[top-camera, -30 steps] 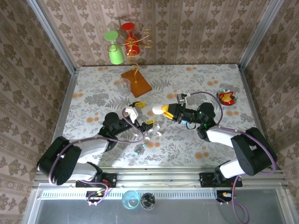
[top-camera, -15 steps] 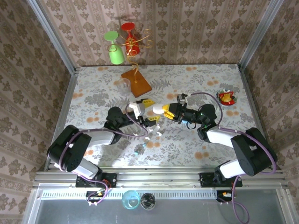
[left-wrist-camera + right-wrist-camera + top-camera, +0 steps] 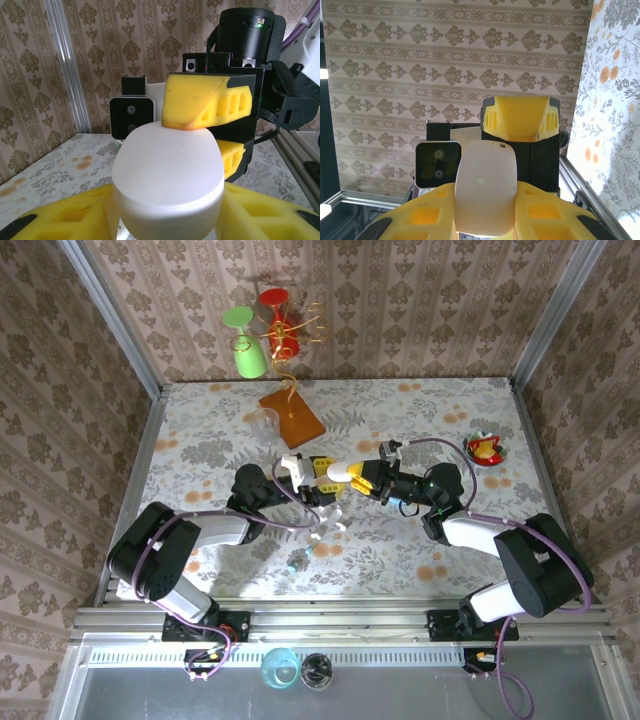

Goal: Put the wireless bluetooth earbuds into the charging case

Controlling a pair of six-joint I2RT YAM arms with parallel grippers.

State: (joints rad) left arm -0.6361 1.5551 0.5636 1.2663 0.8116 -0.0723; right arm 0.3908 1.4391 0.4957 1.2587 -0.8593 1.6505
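One white case (image 3: 167, 165) is up in the air between two tools. The right tool (image 3: 485, 205) grips it tight. The left tool (image 3: 167, 210) has a finger on each side of it, but I cannot tell if it squeezes. Tiny white earbuds (image 3: 340, 527) lie on the table (image 3: 450, 420) near the tools, too small to count.

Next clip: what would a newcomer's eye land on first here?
Over the middle of the table, both grippers meet on one white case: the right gripper clamps it, and the left gripper flanks its other end with yellow fingers. At the back edge, a green glass and a red glass hang on a stand.
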